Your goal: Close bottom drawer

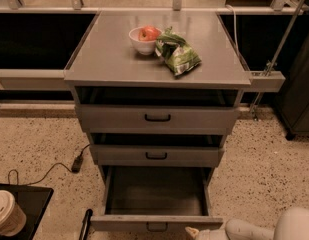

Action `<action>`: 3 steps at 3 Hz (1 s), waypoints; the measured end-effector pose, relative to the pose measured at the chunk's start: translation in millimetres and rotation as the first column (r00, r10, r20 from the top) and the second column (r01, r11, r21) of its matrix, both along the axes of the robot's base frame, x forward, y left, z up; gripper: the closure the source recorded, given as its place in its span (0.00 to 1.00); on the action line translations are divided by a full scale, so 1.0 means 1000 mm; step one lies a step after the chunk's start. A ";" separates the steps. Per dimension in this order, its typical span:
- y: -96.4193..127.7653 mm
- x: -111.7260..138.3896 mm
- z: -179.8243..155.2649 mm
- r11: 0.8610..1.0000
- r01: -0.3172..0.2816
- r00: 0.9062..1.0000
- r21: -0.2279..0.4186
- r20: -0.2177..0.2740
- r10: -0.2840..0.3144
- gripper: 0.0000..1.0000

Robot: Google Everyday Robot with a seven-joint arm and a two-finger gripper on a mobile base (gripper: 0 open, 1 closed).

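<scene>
Judging by how things lie, you have nearly the whole closing push ahead of you: the bottom drawer (129,222) stands pulled far out of the cabinet (109,64), its front low at the near edge of the view and well forward of the two drawers above. The gripper (192,232) sits at the bottom right, just beside the right end of that front and about level with it. You cannot tell from this view whether the claw is apart or together, nor whether it is touching the metal. What is left, as I read it, is to get against the front panel and drive it straight back until it sits flush. Inside, the open box shows only its plain grey floor and walls, so nothing seems likely to shift or jam as it slides. The middle drawer (184,155) and the top drawer (194,118) each show a dark strip above the front, and their contents are hidden. On the cabinet's top, a white bowl (140,45) holds a red apple (150,32), and a green bag (178,55) lies touching the bowl on its right. A lidded paper cup (6,214) stands on the black surface at the lower left, well away from the work.
</scene>
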State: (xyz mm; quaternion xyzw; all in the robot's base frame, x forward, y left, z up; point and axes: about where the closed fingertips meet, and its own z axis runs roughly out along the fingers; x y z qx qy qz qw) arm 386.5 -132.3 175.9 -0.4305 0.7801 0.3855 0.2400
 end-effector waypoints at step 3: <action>0.001 0.098 -0.010 0.983 0.162 0.984 -0.084 0.093 -0.154 0.00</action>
